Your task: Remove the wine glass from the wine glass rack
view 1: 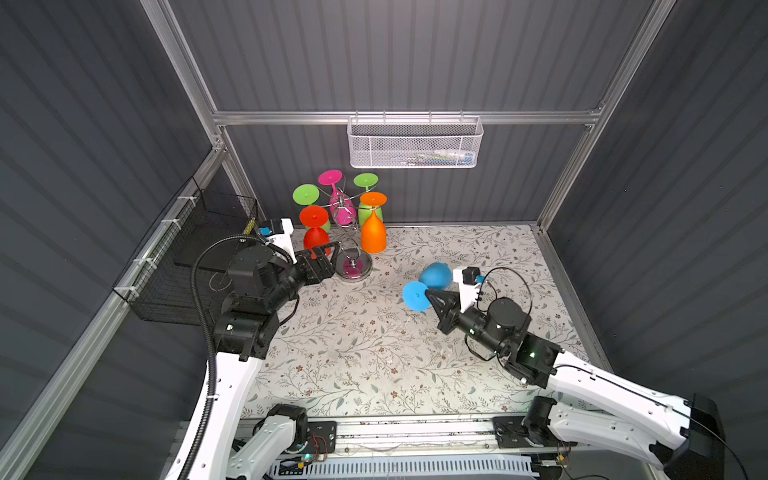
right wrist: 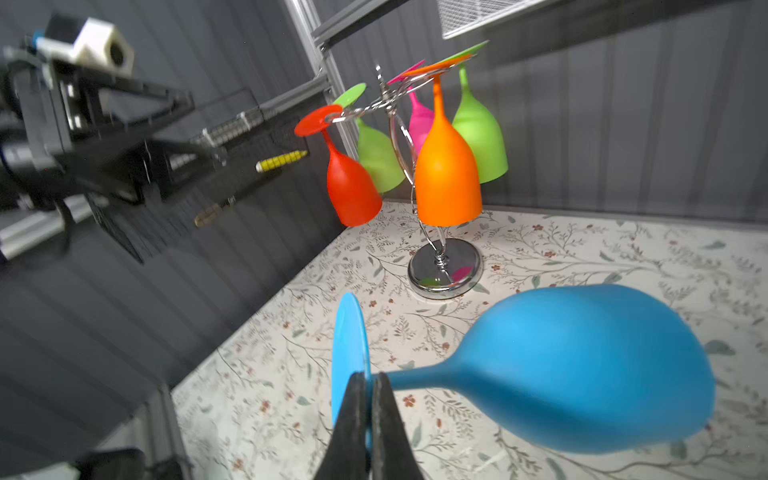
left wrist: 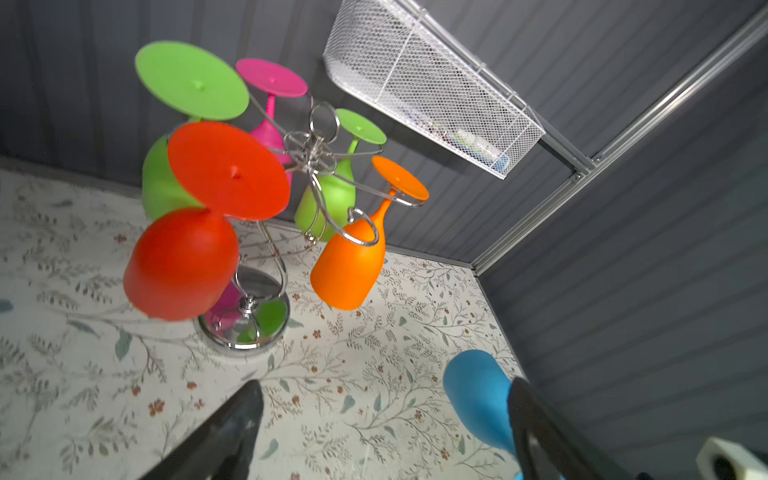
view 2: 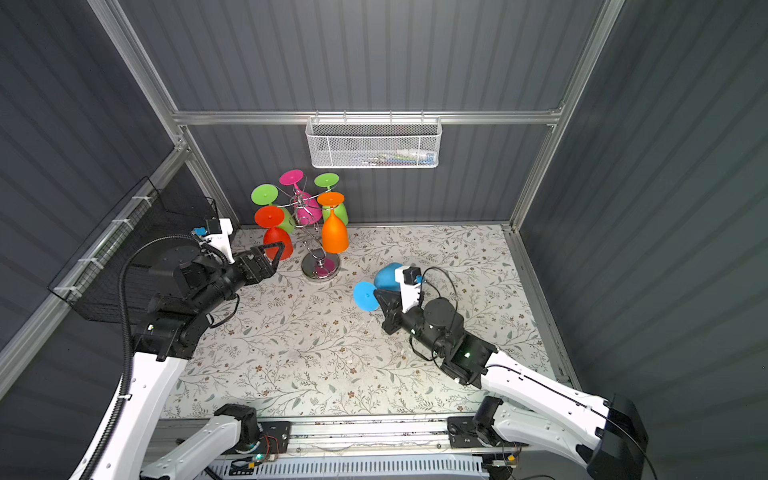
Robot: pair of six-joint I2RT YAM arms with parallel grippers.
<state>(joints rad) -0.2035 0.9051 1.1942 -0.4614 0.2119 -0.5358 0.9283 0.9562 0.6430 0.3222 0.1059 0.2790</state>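
You have bright, even light from above in both top views, with only faint shadows on the table (view 1: 374,353). In your wrist views straight lines bow near the edges, the blue wine glass (right wrist: 582,374) smears soft, and the wine glass rack (left wrist: 249,307) glints.

Between the black right fingers (right wrist: 353,419) sits a plain blue glass (right wrist: 582,374). Ahead of the black left fingers (left wrist: 232,428) are a red glass (left wrist: 183,262), an orange glass (left wrist: 349,270), a pink glass (left wrist: 270,79) and two lime green glasses (left wrist: 191,79) on the chrome rack (left wrist: 249,309), whose mirror base reflects pink and green. Beneath the fingers, the pale cloth (view 1: 353,353) bears grey-green sprigs and small brown flowers.
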